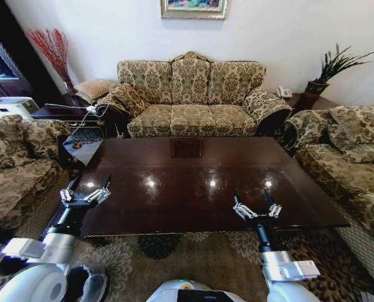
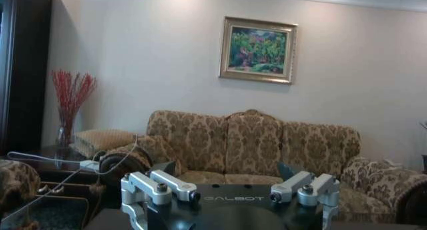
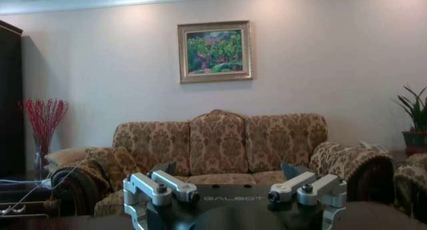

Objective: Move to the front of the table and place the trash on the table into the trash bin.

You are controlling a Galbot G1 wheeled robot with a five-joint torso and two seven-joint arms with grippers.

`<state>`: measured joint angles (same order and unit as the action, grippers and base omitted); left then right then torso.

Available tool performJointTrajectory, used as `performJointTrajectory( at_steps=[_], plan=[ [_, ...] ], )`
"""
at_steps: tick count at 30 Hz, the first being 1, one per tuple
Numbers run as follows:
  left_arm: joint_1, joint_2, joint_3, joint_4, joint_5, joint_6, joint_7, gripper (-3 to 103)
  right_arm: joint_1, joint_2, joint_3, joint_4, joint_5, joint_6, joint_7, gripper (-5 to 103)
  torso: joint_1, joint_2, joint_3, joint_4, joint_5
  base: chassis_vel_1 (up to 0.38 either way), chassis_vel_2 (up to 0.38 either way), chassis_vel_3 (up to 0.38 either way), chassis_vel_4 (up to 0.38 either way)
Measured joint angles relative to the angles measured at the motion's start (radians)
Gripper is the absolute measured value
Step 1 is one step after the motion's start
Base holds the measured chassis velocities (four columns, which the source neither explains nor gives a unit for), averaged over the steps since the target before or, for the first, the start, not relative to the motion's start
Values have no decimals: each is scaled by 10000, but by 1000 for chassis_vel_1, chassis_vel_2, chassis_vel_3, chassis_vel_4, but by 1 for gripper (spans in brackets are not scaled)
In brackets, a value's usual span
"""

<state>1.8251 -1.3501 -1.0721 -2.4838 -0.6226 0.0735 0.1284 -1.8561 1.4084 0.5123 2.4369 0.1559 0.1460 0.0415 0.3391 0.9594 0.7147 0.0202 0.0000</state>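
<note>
Three patterned sofas ring one dark glossy surface (image 1: 193, 182), the middle sofa (image 1: 190, 100) behind it and one at each side. Two pincers hover at its near edge, well apart: the left pincer (image 1: 86, 189) over the near left corner, the right pincer (image 1: 257, 205) toward the near right. Both stand spread wide, holding and touching nothing.

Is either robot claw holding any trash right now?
No: the left claw and right claw hang open and empty over the table.
</note>
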Motion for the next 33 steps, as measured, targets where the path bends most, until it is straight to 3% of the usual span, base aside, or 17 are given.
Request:
performJointTrajectory(
  at_steps=[33],
  plan=[
    [0, 0, 0, 0, 0, 0, 0, 100, 0, 0, 0, 0, 0, 0, 0, 100, 0, 0, 0, 0, 0, 0, 0, 0, 0]
  ],
)
